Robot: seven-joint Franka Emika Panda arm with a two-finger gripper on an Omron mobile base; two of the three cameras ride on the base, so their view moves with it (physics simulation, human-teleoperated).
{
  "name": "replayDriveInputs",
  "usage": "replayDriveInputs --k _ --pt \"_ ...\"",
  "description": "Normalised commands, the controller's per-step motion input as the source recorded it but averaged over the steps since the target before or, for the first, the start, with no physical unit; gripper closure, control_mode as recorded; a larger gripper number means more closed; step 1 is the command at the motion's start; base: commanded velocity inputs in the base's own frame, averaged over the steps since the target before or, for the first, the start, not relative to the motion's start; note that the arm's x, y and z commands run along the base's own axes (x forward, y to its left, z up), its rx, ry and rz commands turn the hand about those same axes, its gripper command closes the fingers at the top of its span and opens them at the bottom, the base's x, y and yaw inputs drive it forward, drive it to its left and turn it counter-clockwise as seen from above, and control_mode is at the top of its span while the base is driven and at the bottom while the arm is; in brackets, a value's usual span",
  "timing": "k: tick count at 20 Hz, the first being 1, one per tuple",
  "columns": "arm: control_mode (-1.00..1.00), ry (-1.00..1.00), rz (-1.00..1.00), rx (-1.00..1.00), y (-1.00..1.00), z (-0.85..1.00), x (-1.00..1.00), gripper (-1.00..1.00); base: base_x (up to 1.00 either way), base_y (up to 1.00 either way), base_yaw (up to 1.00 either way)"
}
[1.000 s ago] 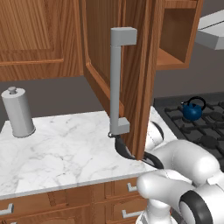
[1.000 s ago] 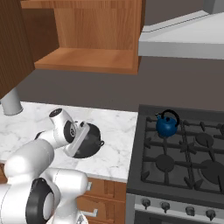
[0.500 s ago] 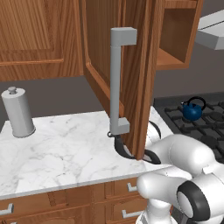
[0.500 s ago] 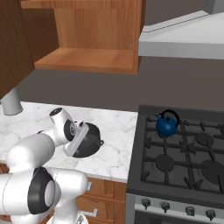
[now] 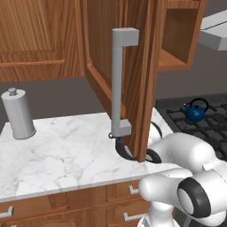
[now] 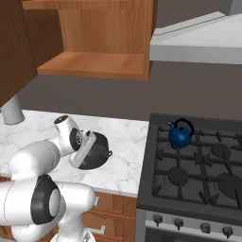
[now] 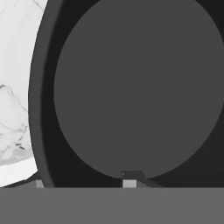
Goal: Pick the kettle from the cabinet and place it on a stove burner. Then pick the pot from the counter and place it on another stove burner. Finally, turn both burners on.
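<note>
The dark pot point(image 6: 98, 153) stands on the marble counter point(image 6: 126, 137) left of the stove. In the left base view only a dark arc of the pot point(image 5: 123, 150) shows under the open cabinet door point(image 5: 139, 66). My gripper point(image 7: 84, 183) reaches down onto its near rim, one fingertip point(image 7: 39, 183) outside the pot wall point(image 7: 41, 131) and the other inside over the grey floor. A gap shows between the inner tip and the wall, so the gripper is open. The blue kettle point(image 6: 179, 134) sits on the rear left burner of the stove point(image 6: 198, 189).
The cabinet door's long grey bar handle point(image 5: 118, 84) hangs just above and in front of the pot. A tall grey canister point(image 5: 18, 114) stands at the counter's far left. The range hood point(image 6: 198, 42) overhangs the cooktop, and knobs point(image 6: 178, 222) line its front.
The jaws are still wide open around the pot's rim. The arm's elbow and forearm have shifted, while the pot and kettle have hardly moved.
</note>
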Motion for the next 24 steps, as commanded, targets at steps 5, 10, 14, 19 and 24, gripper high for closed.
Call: replayDriveInputs --k 5,10,14,19,24 --pt "-1.00 0.00 0.00 0.00 0.00 -0.04 -0.01 1.00 0.00 0.00 0.00" --pt "-1.00 0.00 -0.03 0.00 -0.05 0.02 -0.08 1.00 0.00 0.00 0.00" --pt "-1.00 0.00 -0.06 0.00 -0.11 0.11 -0.13 1.00 0.00 0.00 0.00" --pt "-1.00 0.00 -0.10 0.00 -0.18 0.18 -0.16 1.00 0.00 0.00 0.00" --pt "-1.00 0.00 -0.17 0.00 -0.29 0.27 -0.10 1.00 0.00 0.00 0.00"
